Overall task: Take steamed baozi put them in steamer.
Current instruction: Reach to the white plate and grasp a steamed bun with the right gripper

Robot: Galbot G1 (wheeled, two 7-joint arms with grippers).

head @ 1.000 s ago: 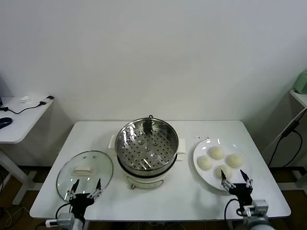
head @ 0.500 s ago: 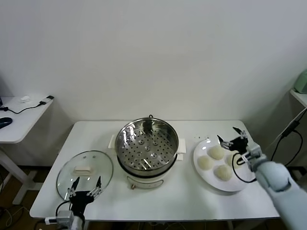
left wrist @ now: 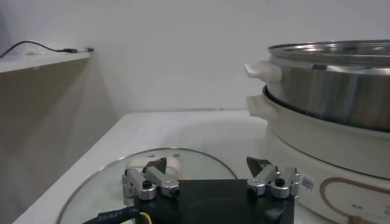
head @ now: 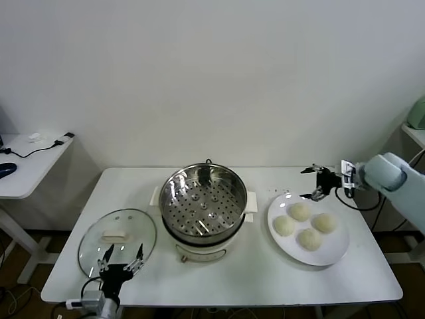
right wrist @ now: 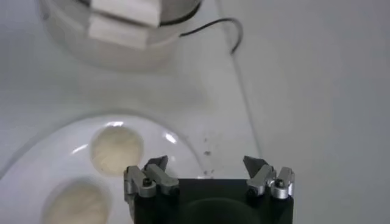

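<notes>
Four cream-white baozi lie on the white plate [head: 334,248] at the right: the back one [head: 299,211], the right one [head: 325,222], the left one [head: 284,226] and the front one [head: 309,238]. The steel steamer [head: 202,199] stands mid-table, its perforated tray bare. My right gripper [head: 317,183] is open and empty, held above the table just behind the plate's far edge. In the right wrist view it [right wrist: 206,161] hovers over the plate rim [right wrist: 61,143], with two baozi [right wrist: 117,149] [right wrist: 72,204] to one side. My left gripper [head: 121,256] is open over the glass lid.
The round glass lid [head: 117,238] with a white handle lies front left; it also shows in the left wrist view [left wrist: 152,176] under the left gripper [left wrist: 207,163], beside the steamer [left wrist: 329,91]. A cable runs behind the steamer [right wrist: 210,27].
My right arm has risen from the table's front edge and swung in from the right to behind the plate. The left gripper and the baozi have not moved.
</notes>
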